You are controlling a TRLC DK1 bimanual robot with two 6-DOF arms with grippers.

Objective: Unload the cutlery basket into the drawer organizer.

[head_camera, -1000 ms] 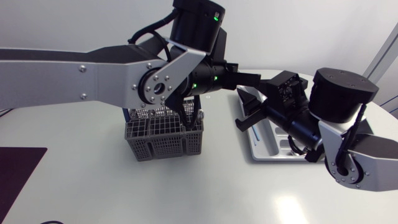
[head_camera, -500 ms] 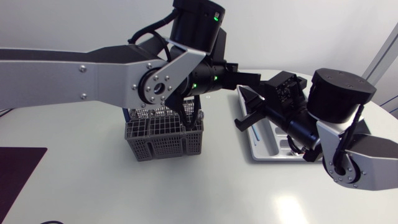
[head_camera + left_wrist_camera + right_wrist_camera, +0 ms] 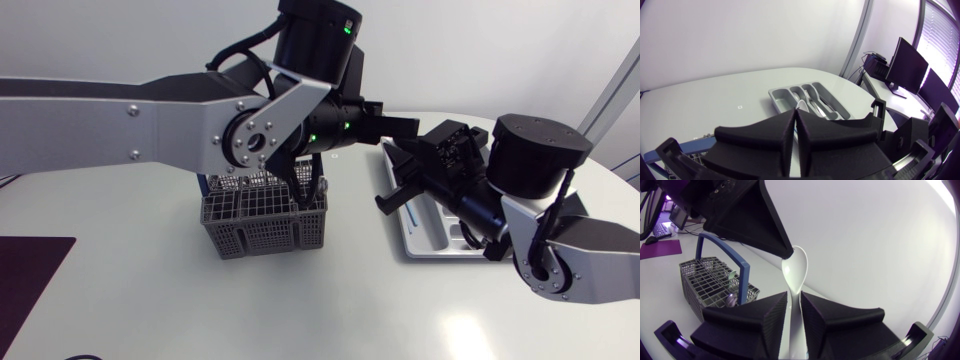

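Observation:
A white spoon [image 3: 794, 272] hangs in the air between my two arms. My left gripper [image 3: 410, 128] reaches in over the grey wire cutlery basket [image 3: 265, 225] and is shut on the tip of the spoon's bowl [image 3: 802, 106]. My right gripper [image 3: 794, 297] is shut on the spoon's handle from the other end, and it hovers beside the organizer [image 3: 385, 178]. The grey drawer organizer [image 3: 777, 92] lies beyond, holding several pieces of cutlery [image 3: 815, 100]. The basket [image 3: 715, 282] has a blue handle [image 3: 742, 275].
The organizer's rim [image 3: 415, 250] lies under my right arm at the table's right. A dark purple mat [image 3: 30, 270] lies at the front left corner. The basket stands mid-table under my left arm's wrist.
My right gripper has shifted slightly left toward the left gripper, and its fingers have closed in on the spoon's handle. The left arm has stayed put.

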